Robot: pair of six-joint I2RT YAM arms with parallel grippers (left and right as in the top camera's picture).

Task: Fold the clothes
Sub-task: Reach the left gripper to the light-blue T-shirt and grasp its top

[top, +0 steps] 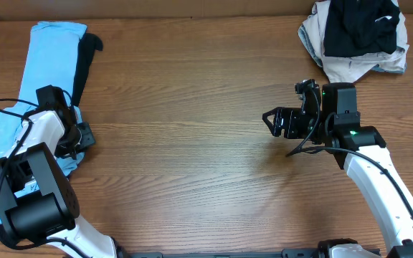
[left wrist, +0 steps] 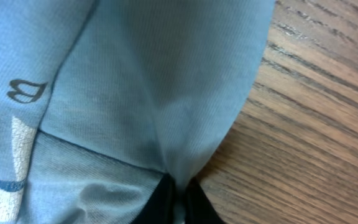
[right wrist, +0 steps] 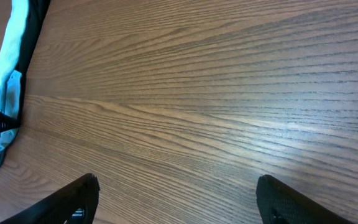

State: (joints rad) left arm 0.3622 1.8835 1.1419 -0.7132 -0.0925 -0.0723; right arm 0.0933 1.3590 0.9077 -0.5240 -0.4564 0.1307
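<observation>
The light-blue T-shirt [top: 45,64] lies folded into a long strip down the table's left edge, with a long black garment [top: 84,61] beside it on the right. My left gripper [top: 77,137] is shut on the shirt's right edge; the left wrist view shows the fingertips [left wrist: 178,198] pinching the blue cloth [left wrist: 142,93], with lettering at its left. My right gripper [top: 272,120] is open and empty over bare wood at centre right; its fingers [right wrist: 176,199] frame bare table. The shirt also shows far left in the right wrist view [right wrist: 5,74].
A pile of black and beige garments [top: 355,36] sits at the table's back right corner. The wooden table [top: 192,143] stretches between the two arms. My left arm's base [top: 133,254] stands at the front left.
</observation>
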